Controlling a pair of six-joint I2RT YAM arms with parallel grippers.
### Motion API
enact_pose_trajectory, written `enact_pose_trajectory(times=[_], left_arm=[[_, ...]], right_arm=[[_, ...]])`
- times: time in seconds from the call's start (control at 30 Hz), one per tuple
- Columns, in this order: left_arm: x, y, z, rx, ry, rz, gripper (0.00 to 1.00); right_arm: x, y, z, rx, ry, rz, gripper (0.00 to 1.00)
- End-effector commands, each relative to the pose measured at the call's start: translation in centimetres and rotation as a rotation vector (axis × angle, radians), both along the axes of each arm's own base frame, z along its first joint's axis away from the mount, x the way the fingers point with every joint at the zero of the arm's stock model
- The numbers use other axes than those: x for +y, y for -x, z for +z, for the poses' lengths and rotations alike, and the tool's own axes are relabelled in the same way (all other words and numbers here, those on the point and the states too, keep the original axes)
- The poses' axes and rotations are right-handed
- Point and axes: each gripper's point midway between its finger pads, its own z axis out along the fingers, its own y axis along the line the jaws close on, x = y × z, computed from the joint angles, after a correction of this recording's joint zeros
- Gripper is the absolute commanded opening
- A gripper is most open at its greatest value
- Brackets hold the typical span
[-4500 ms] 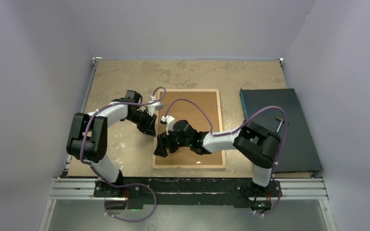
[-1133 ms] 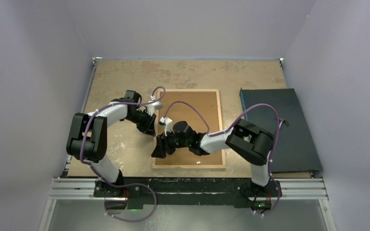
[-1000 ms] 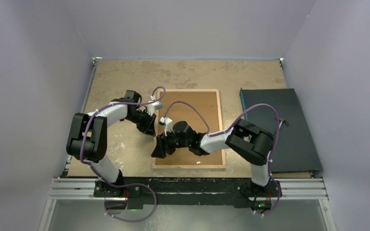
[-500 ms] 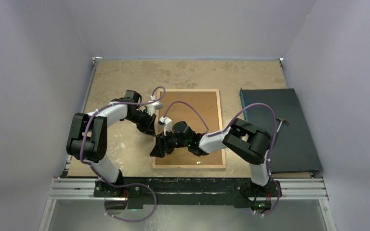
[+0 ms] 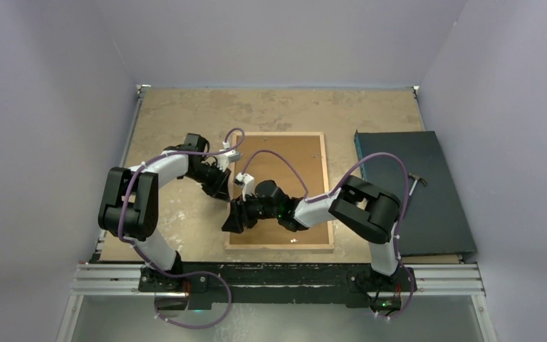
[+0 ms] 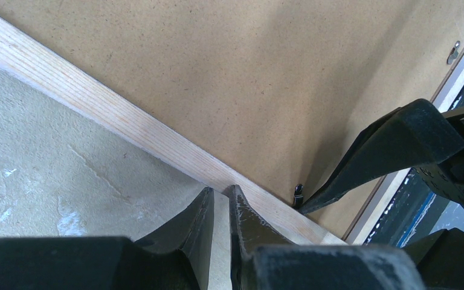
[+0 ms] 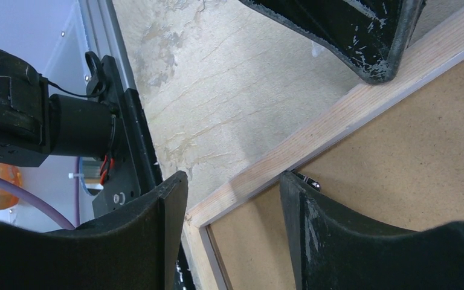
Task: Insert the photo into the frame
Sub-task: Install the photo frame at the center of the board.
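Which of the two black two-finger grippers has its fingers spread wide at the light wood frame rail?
The right gripper: its fingers straddle a rail of the light wood frame. The left gripper has its fingers nearly together, tips at that rail.

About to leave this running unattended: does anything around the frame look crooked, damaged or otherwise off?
Nothing stands out. The frame lies flat, back up, backing board seated inside its rails, no damage visible. The left gripper and the right gripper are at its left rail.
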Motion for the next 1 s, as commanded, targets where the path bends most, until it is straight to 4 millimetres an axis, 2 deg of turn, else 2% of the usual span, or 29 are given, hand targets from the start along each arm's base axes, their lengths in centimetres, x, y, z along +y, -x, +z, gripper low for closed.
enact_pose_trajectory(times=[0.0, 0.1, 0.2, 0.33, 0.4, 0.47, 0.63, 0.7, 0.97], left_arm=[[0.1, -0.8, 0.0, -0.053, -0.014, -0.033, 0.11], [0.2, -0.7, 0.0, -0.052, -0.017, -0.035, 0.11], [0.2, -0.6, -0.1, -0.045, -0.019, -0.037, 0.11], [0.3, -0.9, 0.3, -0.051, -0.023, -0.033, 0.10], [0.4, -1.0, 0.6, -0.060, -0.023, -0.030, 0.10], [0.4, -1.1, 0.8, -0.063, -0.019, -0.028, 0.10], [0.4, -1.1, 0.7, -0.060, -0.018, -0.030, 0.10], [0.4, -1.0, 0.5, -0.055, -0.020, -0.032, 0.10], [0.3, -1.0, 0.5, -0.051, -0.012, -0.034, 0.09]], right_arm=[[0.1, -1.4, -0.9, -0.052, 0.003, -0.059, 0.61], [0.3, -1.2, 0.1, -0.067, -0.044, -0.049, 0.61], [0.6, -0.9, 2.7, -0.091, -0.121, -0.033, 0.64], [-0.3, -0.5, 6.0, -0.130, -0.173, -0.038, 0.68], [-1.2, -0.3, 6.5, -0.133, -0.167, -0.048, 0.70], [-1.9, -0.2, 6.2, -0.133, -0.143, -0.059, 0.70], [-2.6, 0.0, 2.7, -0.094, -0.064, -0.078, 0.71], [-2.5, 0.1, 1.9, -0.084, -0.051, -0.079, 0.71], [-1.1, 0.4, 0.9, -0.096, -0.016, -0.079, 0.69]])
